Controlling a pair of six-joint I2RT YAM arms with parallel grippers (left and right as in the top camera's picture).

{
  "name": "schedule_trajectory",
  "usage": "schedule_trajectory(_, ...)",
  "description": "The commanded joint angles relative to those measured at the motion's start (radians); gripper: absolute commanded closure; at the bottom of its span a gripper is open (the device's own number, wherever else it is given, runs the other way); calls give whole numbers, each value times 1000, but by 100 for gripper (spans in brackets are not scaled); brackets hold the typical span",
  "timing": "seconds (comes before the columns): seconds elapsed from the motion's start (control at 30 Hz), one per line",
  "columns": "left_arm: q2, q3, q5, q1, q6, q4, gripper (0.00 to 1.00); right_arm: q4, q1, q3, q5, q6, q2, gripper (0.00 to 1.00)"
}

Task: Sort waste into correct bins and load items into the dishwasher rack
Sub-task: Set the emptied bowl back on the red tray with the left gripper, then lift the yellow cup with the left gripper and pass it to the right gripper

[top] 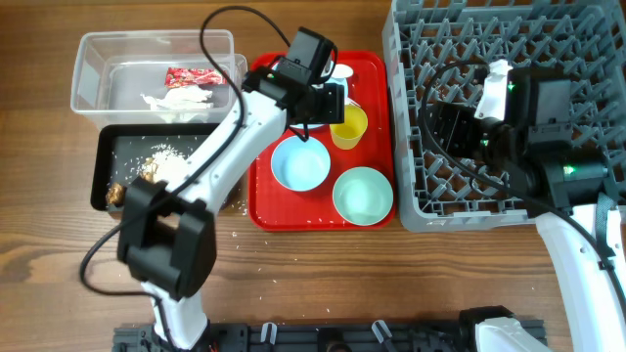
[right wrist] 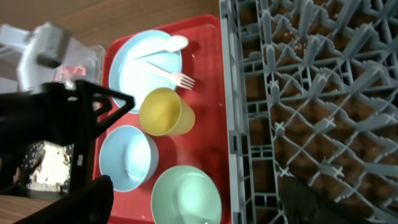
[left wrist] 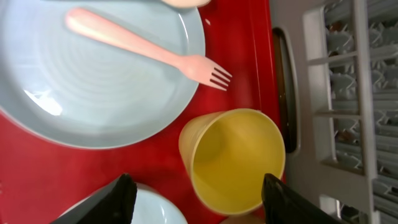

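**LOADING STEP: YELLOW CUP PICK**

The dishwasher rack (top: pixel 577 29), at the bench's far right corner, holds nothing yet. The red tray (top: pixel 372 88) at mid-bench carries every item. By the left edge, the wrapper (top: pixel 194 76) and tissue (top: pixel 176 98) lie in the clear bin (top: pixel 98 59) and the rice (top: pixel 166 161) in the black bin (top: pixel 103 166) (sorting appears done). The plate (left wrist: pixel 93 81) bears the fork (left wrist: pixel 155 53) and spoon (right wrist: pixel 168 45). The blue bowl (top: pixel 300 163) and green bowl (top: pixel 363 194) sit nearer the front edge.

The left gripper (left wrist: pixel 199 190), fingers spread, is still above the yellow cup (left wrist: pixel 233 158). The next move calls for lowering and closing, then lifting the cup over the rack wall. The right gripper (right wrist: pixel 199 202) hangs spread above the rack, narrowing the drop room.
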Motion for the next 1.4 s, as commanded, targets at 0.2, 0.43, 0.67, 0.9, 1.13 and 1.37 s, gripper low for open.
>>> schedule_trajectory(0.2,136,12,60,-1,23,75,59,-30,6,21,20,-18,5,12)
schedule_trajectory(0.43,177,12,67,-1,18,97,96,-29,6,21,13,-18,5,12)
schedule_trajectory(0.67,27,20,739,160,-68,97,96,21,6,20,-107,-66,51,4)
schedule_trajectory(0.9,4,19,1441,341,-67,89,96,293,1,20,-697,-225,227,0)
schedule_trajectory(1.13,3,19,1459,338,-72,-14,96,619,-8,20,-939,-194,264,0)
schedule_trajectory(1.37,1,19,1459,296,-87,-52,96,673,-7,20,-968,-176,306,0)
